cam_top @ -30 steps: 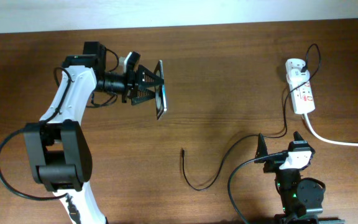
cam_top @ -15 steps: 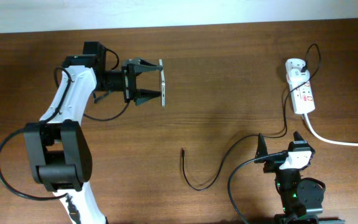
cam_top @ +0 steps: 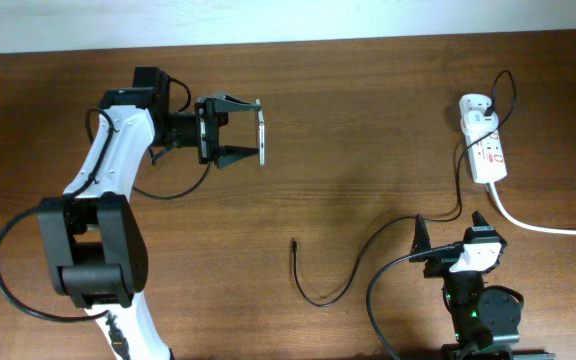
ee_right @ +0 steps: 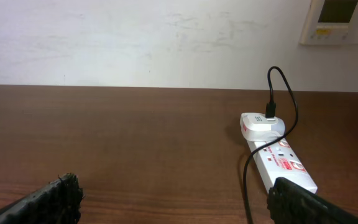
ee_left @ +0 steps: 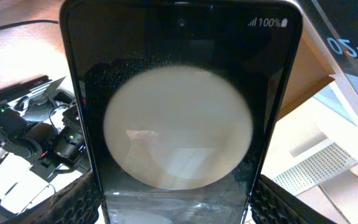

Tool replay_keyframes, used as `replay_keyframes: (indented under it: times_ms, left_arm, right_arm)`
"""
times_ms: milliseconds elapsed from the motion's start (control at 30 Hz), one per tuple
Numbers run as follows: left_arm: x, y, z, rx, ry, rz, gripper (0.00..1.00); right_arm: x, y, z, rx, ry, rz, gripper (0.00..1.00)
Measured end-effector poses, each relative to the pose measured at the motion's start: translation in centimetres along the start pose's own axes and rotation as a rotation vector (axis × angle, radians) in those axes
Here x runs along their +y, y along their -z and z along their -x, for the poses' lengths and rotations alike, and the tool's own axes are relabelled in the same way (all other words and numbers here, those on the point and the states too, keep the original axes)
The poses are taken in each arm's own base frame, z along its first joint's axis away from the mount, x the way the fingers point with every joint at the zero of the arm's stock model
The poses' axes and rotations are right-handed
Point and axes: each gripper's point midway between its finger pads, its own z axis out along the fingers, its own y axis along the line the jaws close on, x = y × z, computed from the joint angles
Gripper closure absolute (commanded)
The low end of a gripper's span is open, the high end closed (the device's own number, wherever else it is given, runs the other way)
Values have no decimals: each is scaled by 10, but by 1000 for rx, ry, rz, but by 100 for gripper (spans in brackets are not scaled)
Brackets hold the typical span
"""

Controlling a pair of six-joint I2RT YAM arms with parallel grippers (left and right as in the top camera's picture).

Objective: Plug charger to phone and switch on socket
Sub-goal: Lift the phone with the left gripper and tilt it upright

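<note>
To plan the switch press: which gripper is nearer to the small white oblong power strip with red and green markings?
Right. The right gripper is open, close in front of the power strip; the left gripper is far across the table, shut on the black smartphone.

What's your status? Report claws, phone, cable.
Left claw shut on small black rectangular smartphone. Right claw open. Thin black charger cable: plug tip loose on wooden table, unplugged.

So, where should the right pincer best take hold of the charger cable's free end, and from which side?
Grip the charger cable just behind its small plug tip, coming down from above so the right pincer straddles it. That end lies flat on the table, almost straight, with bare wood on both sides.
</note>
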Motion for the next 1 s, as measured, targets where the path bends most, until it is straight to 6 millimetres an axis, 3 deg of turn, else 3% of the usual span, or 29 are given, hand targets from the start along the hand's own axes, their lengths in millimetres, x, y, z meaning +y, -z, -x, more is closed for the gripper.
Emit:
replay_keyframes:
  times_ms: [200,300,500,667,800,1000]
  left_arm:
    - [1,0,1,-5,0,4,100]
    - [9,1,11,-62,-26,55,100]
    - [15,2,17,-77,-491,109,100]
    - [24,-1,25,-88,-733,188,100]
    - [35,-11,25,-73,-776,251,100]
    - [34,-12,24,-70,-785,248,100]
  right_arm:
    - [0,0,0,0,0,0,1]
    - [0,0,0,0,-1,0,1]
    - [0,0,0,0,0,0,1]
    - [0,0,0,0,0,0,1]
    - [0,0,0,0,0,0,1]
    - [0,0,0,0,0,0,1]
